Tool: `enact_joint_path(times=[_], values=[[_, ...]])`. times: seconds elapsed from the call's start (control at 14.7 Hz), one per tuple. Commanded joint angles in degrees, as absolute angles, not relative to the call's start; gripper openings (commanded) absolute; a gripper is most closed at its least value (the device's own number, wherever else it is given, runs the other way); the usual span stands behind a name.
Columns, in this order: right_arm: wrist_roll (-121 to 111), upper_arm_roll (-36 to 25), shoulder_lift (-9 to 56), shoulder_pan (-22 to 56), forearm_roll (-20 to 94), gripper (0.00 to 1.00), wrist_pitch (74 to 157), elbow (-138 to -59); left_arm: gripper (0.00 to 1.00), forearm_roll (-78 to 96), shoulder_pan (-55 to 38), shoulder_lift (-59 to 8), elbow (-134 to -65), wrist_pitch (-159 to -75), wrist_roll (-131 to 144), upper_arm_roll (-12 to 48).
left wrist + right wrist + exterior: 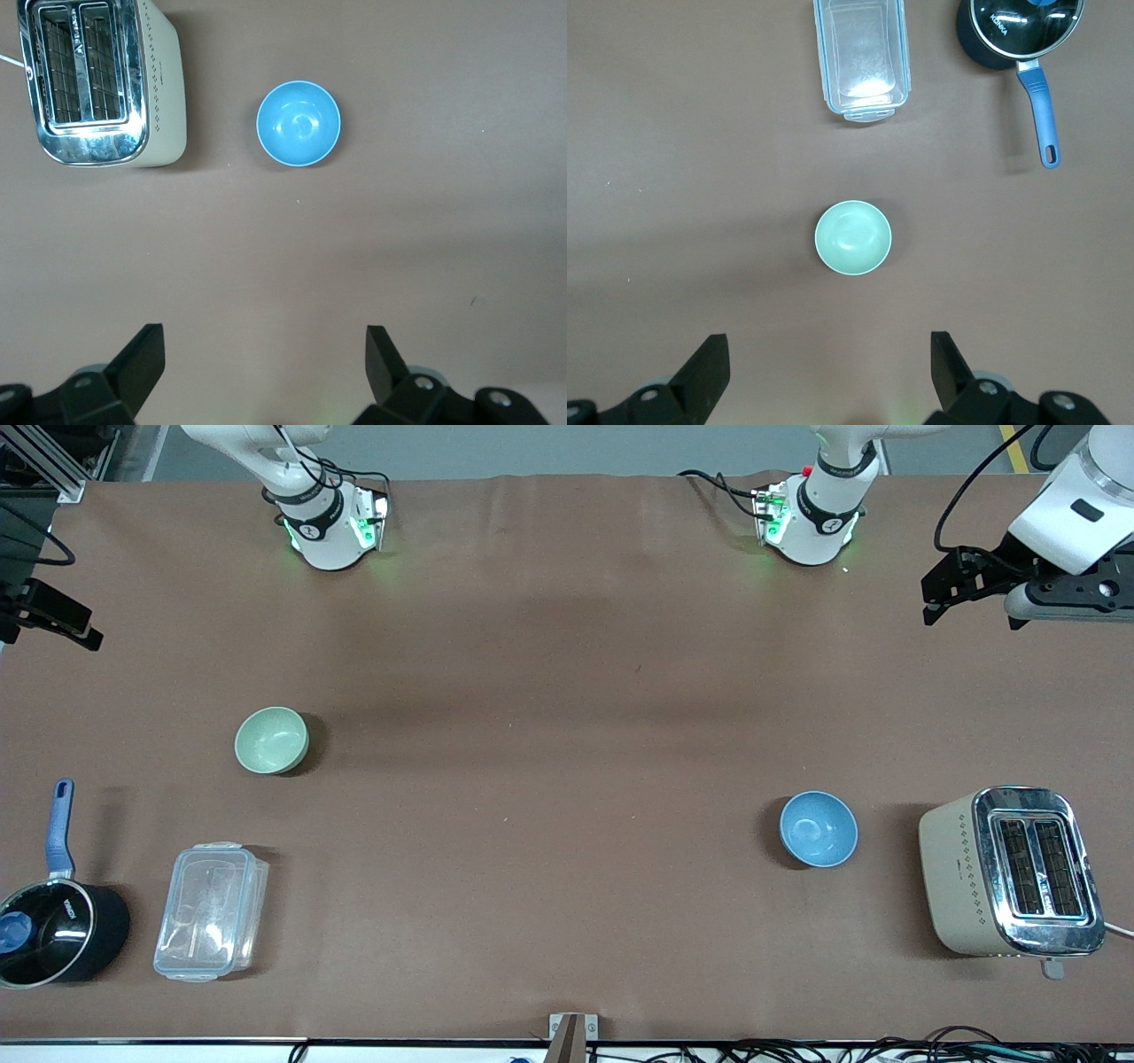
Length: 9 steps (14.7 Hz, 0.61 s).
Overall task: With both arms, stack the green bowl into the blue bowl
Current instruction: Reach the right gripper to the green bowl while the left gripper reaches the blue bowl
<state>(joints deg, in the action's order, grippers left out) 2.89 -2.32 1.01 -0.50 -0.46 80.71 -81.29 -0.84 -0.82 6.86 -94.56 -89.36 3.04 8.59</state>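
Both my claws hang spread and empty: left gripper (266, 363) high over the table's left-arm end, right gripper (830, 365) high over the right-arm end. Nothing is grasped yet; I judge the reach comes next. From the table's centre, the blue bowl (819, 829) sits at four o'clock, upright beside the toaster (1010, 871); the matte mint green bowl (271, 740) sits at nine o'clock.
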Motion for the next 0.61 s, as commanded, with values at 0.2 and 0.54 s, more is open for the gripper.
enact_joint_path(times=[0.2,0.54], values=[[2.1,-2.1,0.5,-1.0,-0.7,1.00,80.3,-81.8,1.00,-0.7,-0.3,3.4,-91.0,-88.5,1.8,7.9],[1.8,-2.2,0.5,-1.1,-0.7,1.00,80.6,-81.8,1.00,-0.9,1.2,-6.9,-95.3,-99.1,1.8,7.9]])
